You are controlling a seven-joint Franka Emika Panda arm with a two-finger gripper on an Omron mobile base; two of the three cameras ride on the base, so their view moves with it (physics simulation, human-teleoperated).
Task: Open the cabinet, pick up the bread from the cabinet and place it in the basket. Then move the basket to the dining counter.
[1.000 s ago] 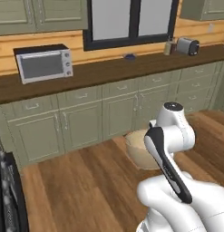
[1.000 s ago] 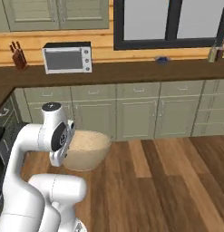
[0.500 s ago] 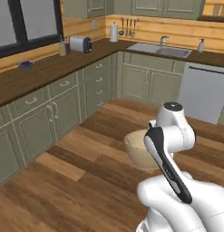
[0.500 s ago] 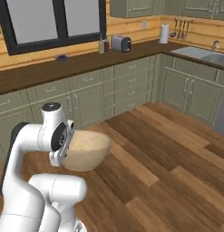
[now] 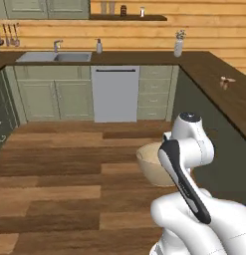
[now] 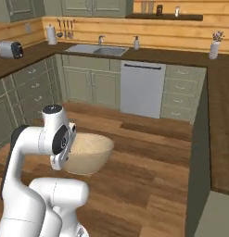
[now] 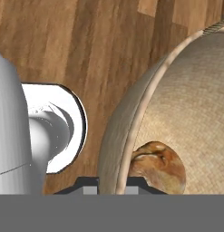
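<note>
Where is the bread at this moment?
The bread lies inside the basket, close to the rim in the hand view, where the hand grips the basket.

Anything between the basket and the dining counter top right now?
Nothing visible. The basket with the bread is held above the floor beside the dining counter; a small item and a vase sit farther along the top.

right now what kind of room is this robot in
A home kitchen, rendered rather than real. A sink is set in a dark wood countertop over sage-green cabinets, with a white dishwasher alongside and a toaster on the left counter.
</note>
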